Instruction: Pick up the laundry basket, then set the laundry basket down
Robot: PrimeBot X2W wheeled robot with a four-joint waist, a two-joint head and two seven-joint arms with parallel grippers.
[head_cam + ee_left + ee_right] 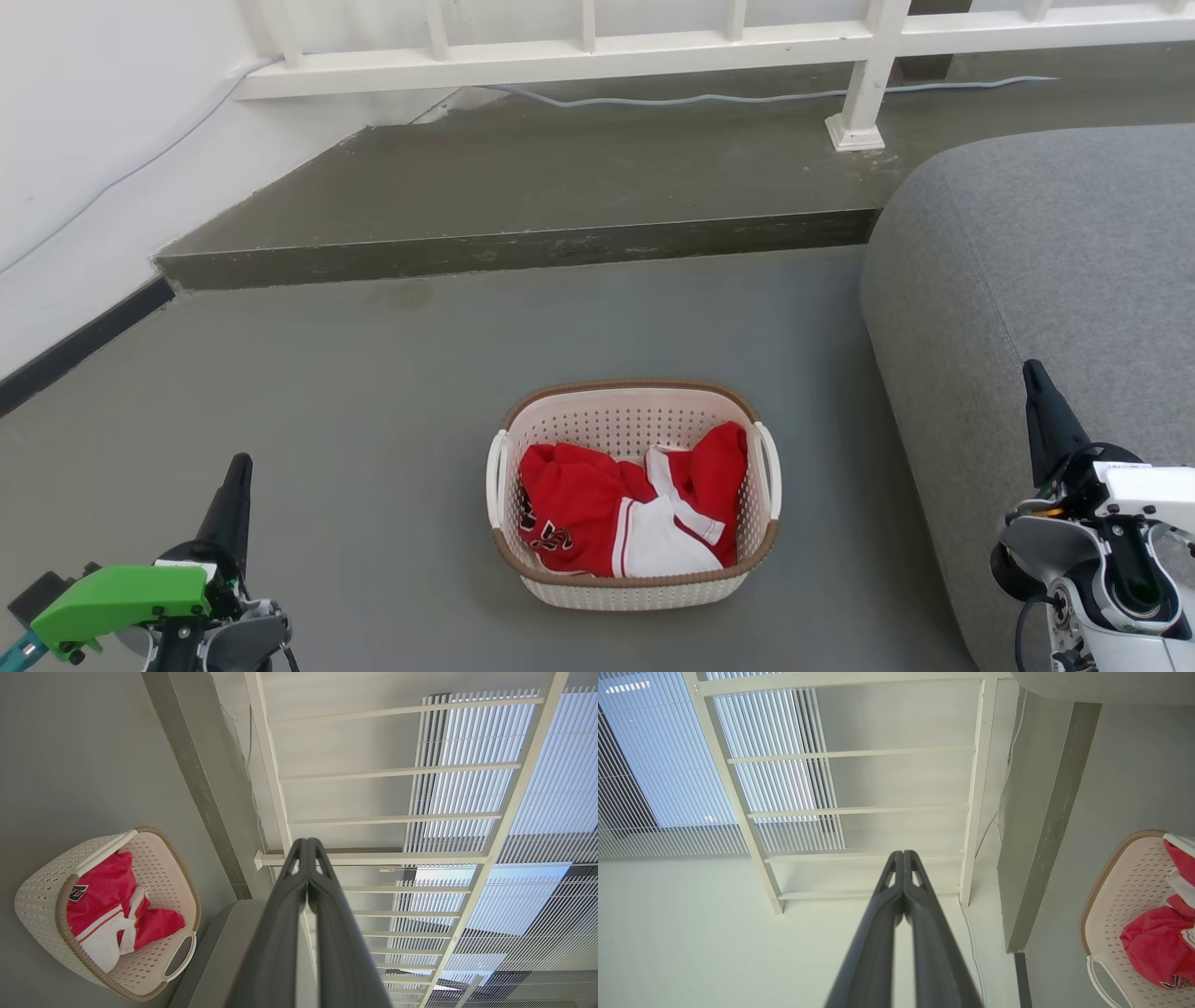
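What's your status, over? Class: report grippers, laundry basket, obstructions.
Left gripper shut, empty. Right gripper shut, empty, in front of grey sofa. Laundry basket on floor between them, red-and-white garment inside, ungrasped. Sofa close on basket's right, not touching.

left side: bare floor [373, 392] open from left hand [240, 467] to laundry basket [635, 425], left handle [495, 476] unblocked
right side: grey sofa [1055, 308] near right handle [770, 467], narrow floor strip between; right hand [1033, 373] over sofa edge
far side: floor free up to raised step [523, 250], white railing [653, 47] above it
top: basket open, red-white clothes [597, 513] inside
far left: wall [75, 140], well apart
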